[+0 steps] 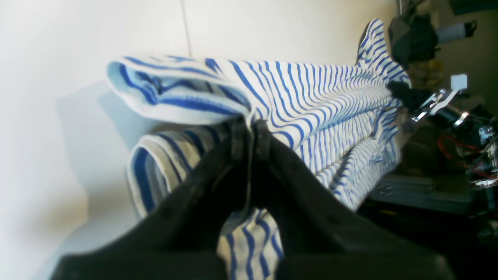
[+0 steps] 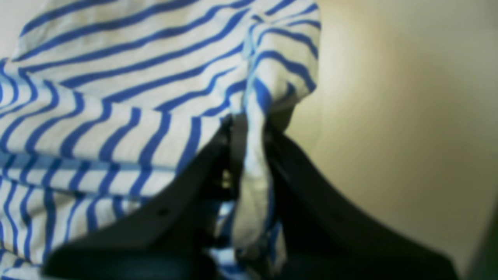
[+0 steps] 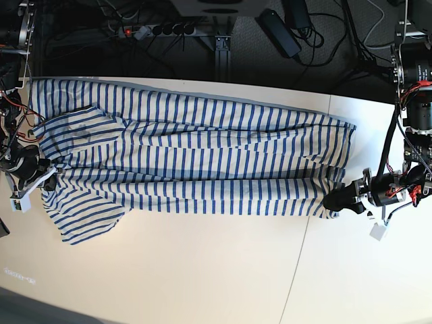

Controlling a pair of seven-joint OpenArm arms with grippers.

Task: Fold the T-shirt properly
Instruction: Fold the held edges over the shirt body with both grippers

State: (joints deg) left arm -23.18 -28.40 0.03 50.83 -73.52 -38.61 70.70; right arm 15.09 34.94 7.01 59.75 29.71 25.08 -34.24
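The white T-shirt [image 3: 196, 158] with thin blue stripes lies stretched lengthwise across the white table [image 3: 202, 270], folded along its length. My left gripper [image 3: 334, 200] is shut on the shirt's hem end at the right; in the left wrist view its jaws [image 1: 251, 128] pinch a fold of striped cloth [image 1: 311, 105]. My right gripper [image 3: 47, 165] is shut on the shoulder end at the left; in the right wrist view the jaws [image 2: 249, 128] clamp a bunched strip of cloth [image 2: 136, 97]. A sleeve [image 3: 84, 219] spreads toward the front.
Cables and a power strip [image 3: 155, 28] lie on the dark floor beyond the table's far edge. A seam [image 3: 300, 263] splits the tabletop at the right. The other arm's hardware [image 1: 439, 101] shows at the shirt's far end in the left wrist view.
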